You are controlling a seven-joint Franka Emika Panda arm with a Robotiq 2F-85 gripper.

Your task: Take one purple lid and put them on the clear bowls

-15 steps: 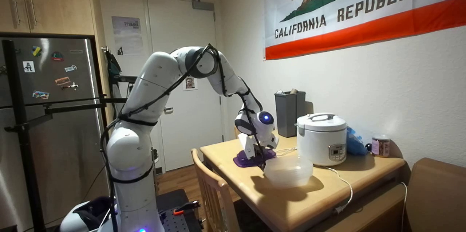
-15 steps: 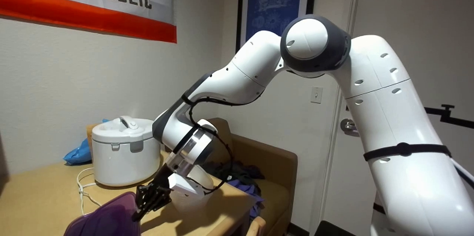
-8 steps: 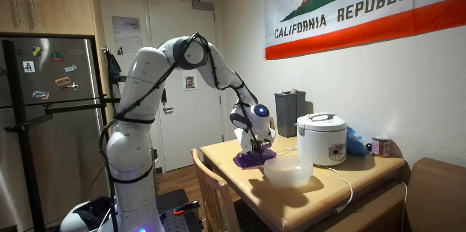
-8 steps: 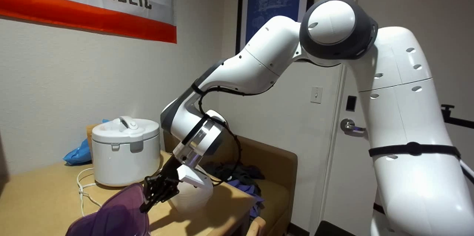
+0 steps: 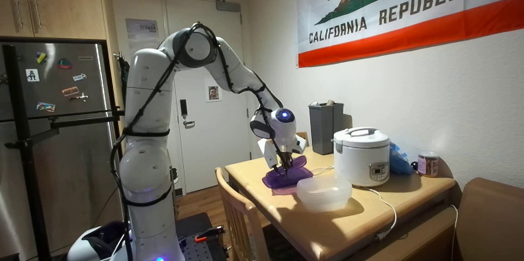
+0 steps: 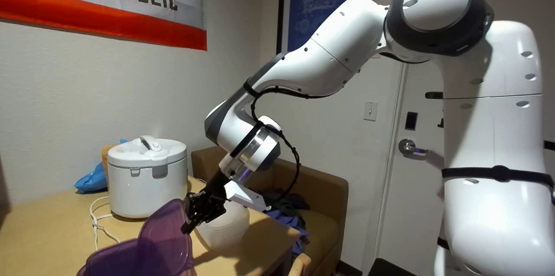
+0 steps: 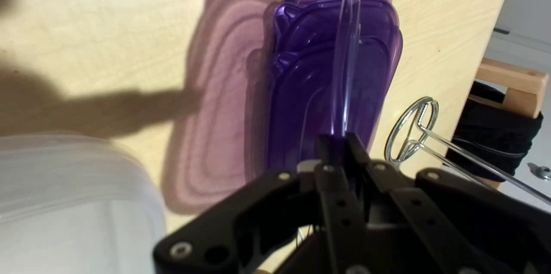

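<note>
raised higher, the purple lid point(image 6: 166, 232) tilts steeply, long axis up the wrist view, jaws pinching it.

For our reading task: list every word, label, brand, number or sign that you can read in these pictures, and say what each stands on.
"CALIFORNIA REPUBLIC": the wall flag, in full in an exterior view.
"TRUMAN": the grey poster; its smaller lettering is too blurred to read.
Too small or blurred to read: the control panel of the rice cooker, the jar label, the fridge magnets, the blue framed poster.
</note>
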